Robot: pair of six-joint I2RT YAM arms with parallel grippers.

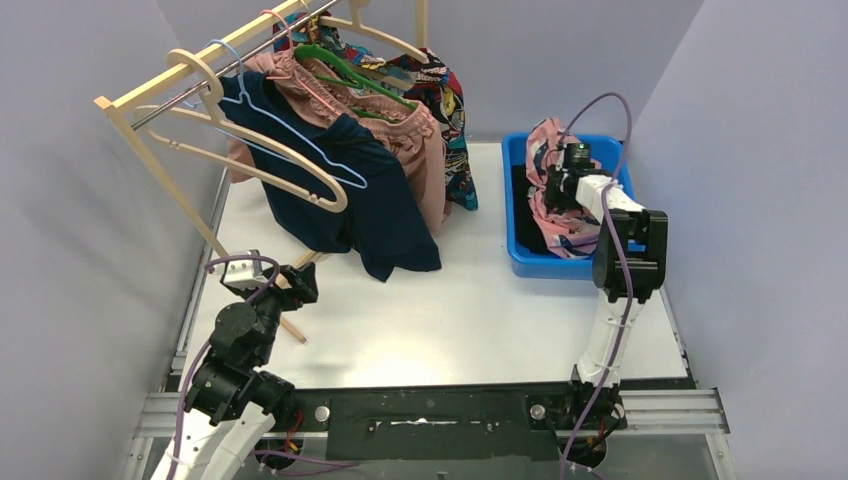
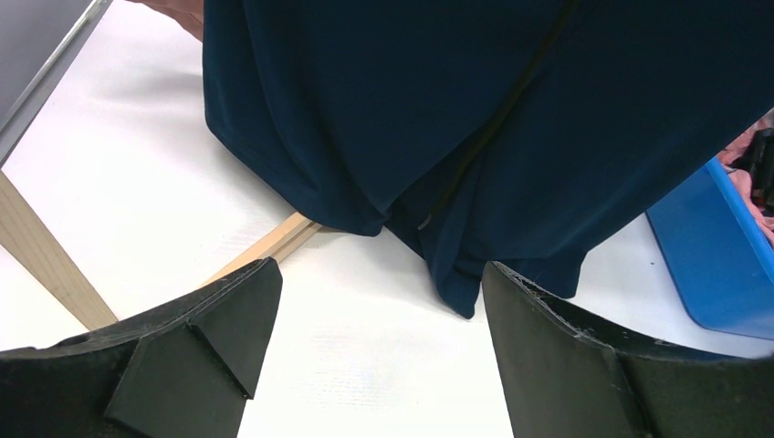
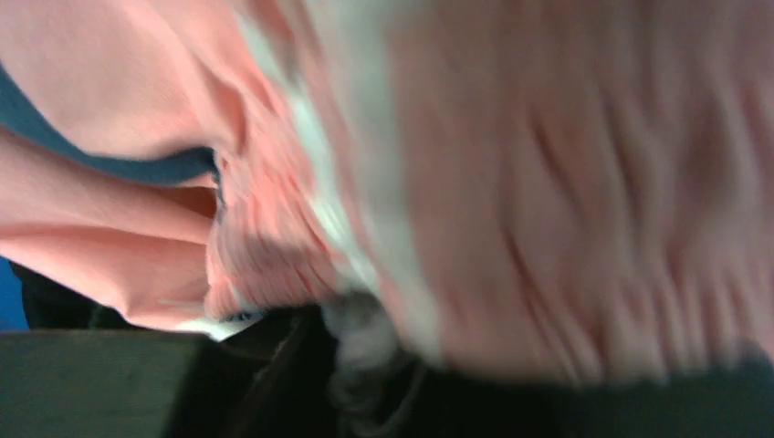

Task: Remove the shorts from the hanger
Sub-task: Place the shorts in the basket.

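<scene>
Deposit step, apparently: pink printed shorts (image 1: pixel 546 137) laid in blue bin (image 1: pixel 530 266) by right gripper (image 1: pixel 572 170), grip state not discernible; navy shorts (image 1: pixel 385 215) to be seized next by wide-open left gripper (image 2: pixel 381 301).

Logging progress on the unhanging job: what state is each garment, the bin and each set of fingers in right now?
Navy shorts: hanging on the rack.
Dusty pink shorts: hanging on the rack.
Comic-print shorts: hanging on the rack.
Blue bin: holding two garments.
Pink printed shorts: heaped in the blue bin.
Black shorts: in the blue bin, partly covered.
Left fingers: open, empty.
Right fingers: at the pink printed shorts; open or shut unclear.
</scene>
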